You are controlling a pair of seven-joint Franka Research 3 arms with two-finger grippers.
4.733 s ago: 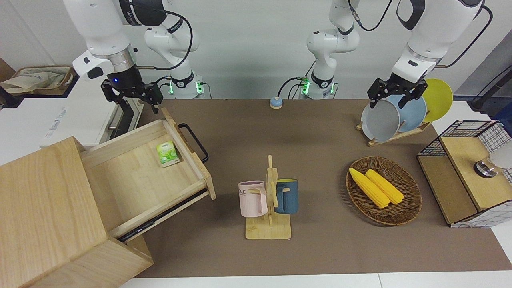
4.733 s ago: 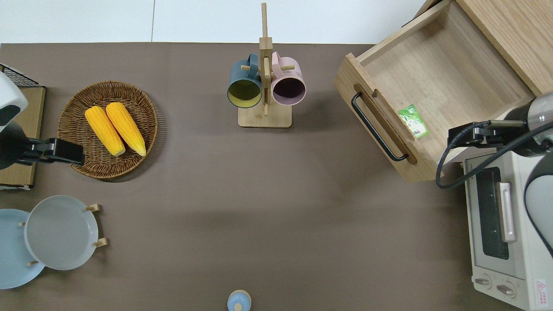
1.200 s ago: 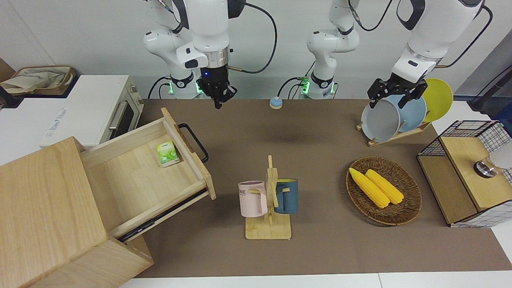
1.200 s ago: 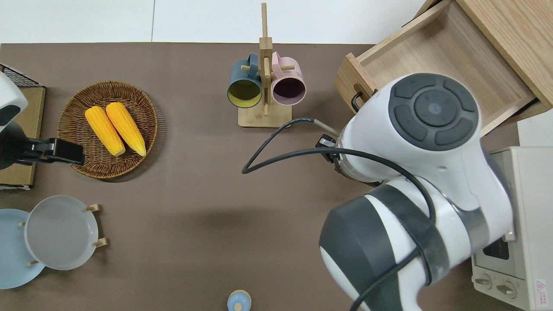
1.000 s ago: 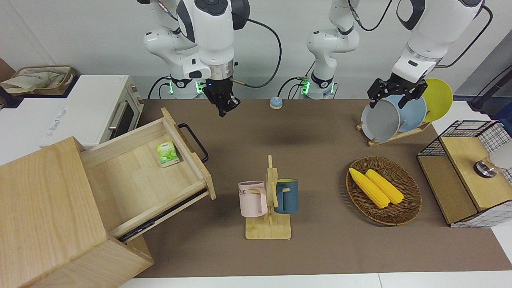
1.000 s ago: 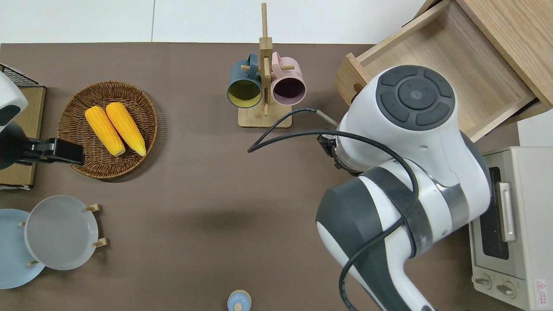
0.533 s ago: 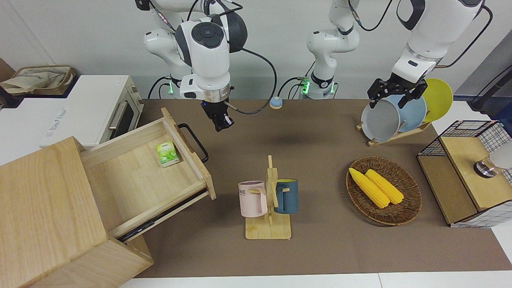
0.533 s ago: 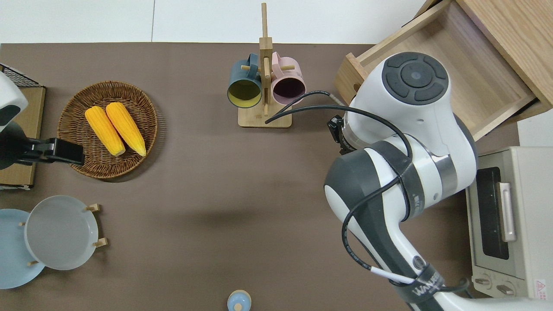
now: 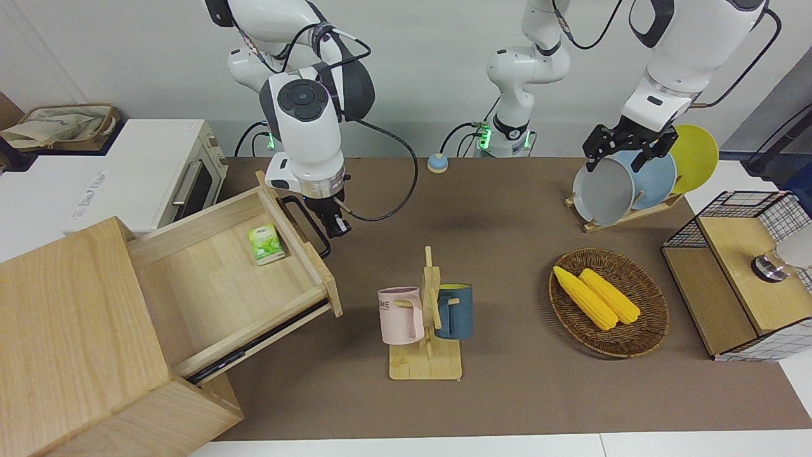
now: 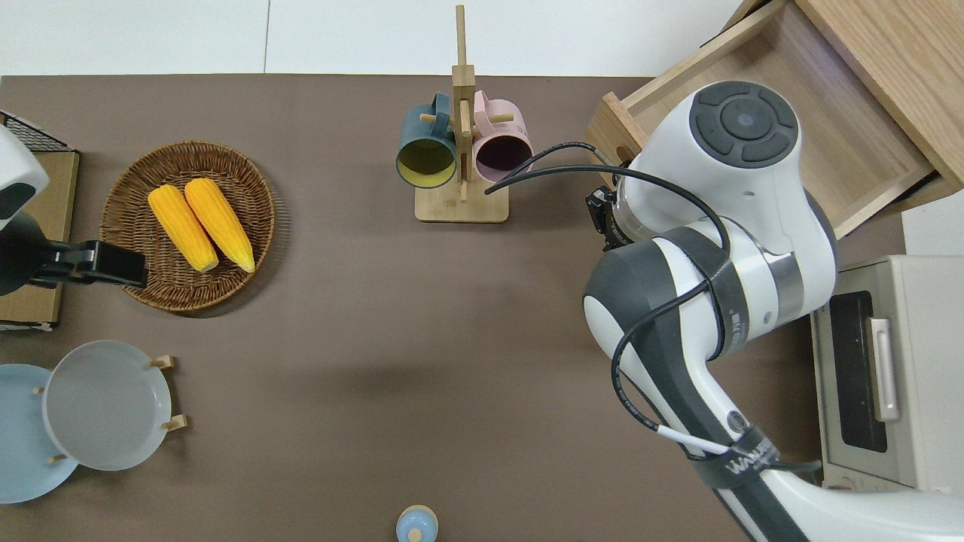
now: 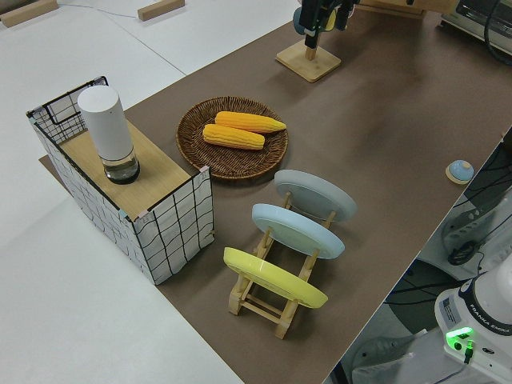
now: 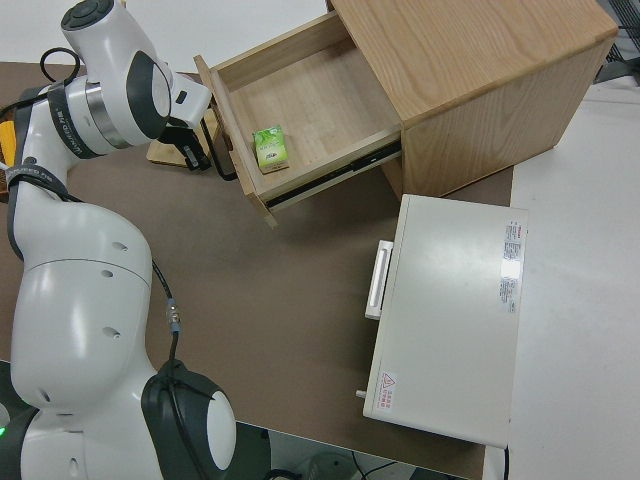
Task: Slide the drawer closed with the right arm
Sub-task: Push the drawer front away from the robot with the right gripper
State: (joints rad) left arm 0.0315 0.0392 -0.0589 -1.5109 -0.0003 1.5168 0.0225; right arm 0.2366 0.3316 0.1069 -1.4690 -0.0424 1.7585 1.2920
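The drawer [image 9: 216, 279] stands pulled far out of the light-wood cabinet [image 9: 70, 330]. Its thick front panel carries a black loop handle [image 9: 309, 226]. A green packet [image 9: 265, 244] lies inside, against the front panel. My right gripper [image 9: 336, 227] points down, low over the brown mat, close beside the handle on the side toward the left arm's end. I cannot tell whether it touches the handle. The right side view shows this gripper [image 12: 190, 150] next to the handle [image 12: 222, 152]. In the overhead view the arm hides the handle and most of the drawer [image 10: 828, 128]. My left arm is parked, its gripper [image 9: 614, 166] open.
A white oven [image 9: 127, 178] stands beside the cabinet, nearer to the robots. A mug rack [image 9: 426, 317] with two mugs stands mid-table, near the drawer's front. A basket of corn [image 9: 608, 301], a plate rack [image 9: 628, 181] and a wire-mesh box [image 9: 736, 273] stand toward the left arm's end.
My right arm has swung from over the oven out across the mat, then come down beside the drawer handle. The drawer, the packet and the left arm have not moved.
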